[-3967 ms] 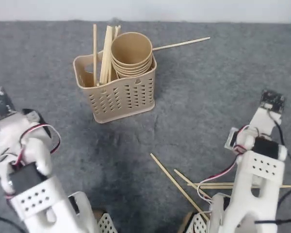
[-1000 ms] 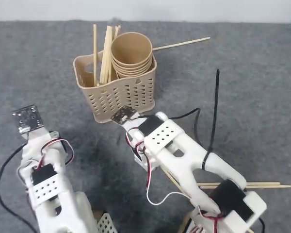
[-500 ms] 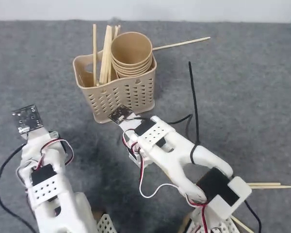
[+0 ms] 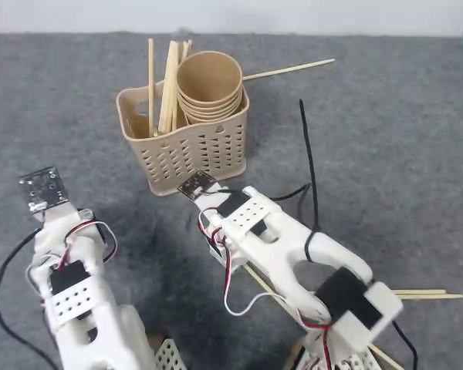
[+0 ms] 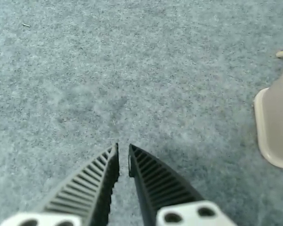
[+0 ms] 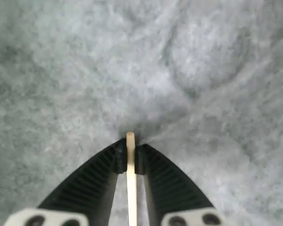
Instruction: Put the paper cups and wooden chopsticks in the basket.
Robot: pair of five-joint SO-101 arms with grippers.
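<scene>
We have the right gripper clenched on the tip of a chopstick trailing toward the surface's near edge, with the basket just ahead.

Right gripper — left gripper (both closed).

Beige perforated basket upright nr far edge of surface, left of centre. Stack of brown paper cups nested inside, w/ wooden chopsticks standing beside them. Loose chopstick flat behind basket. Pair flat nr right edge, near side. Pinched chopstick clamped at its tip in right end effector.
</scene>
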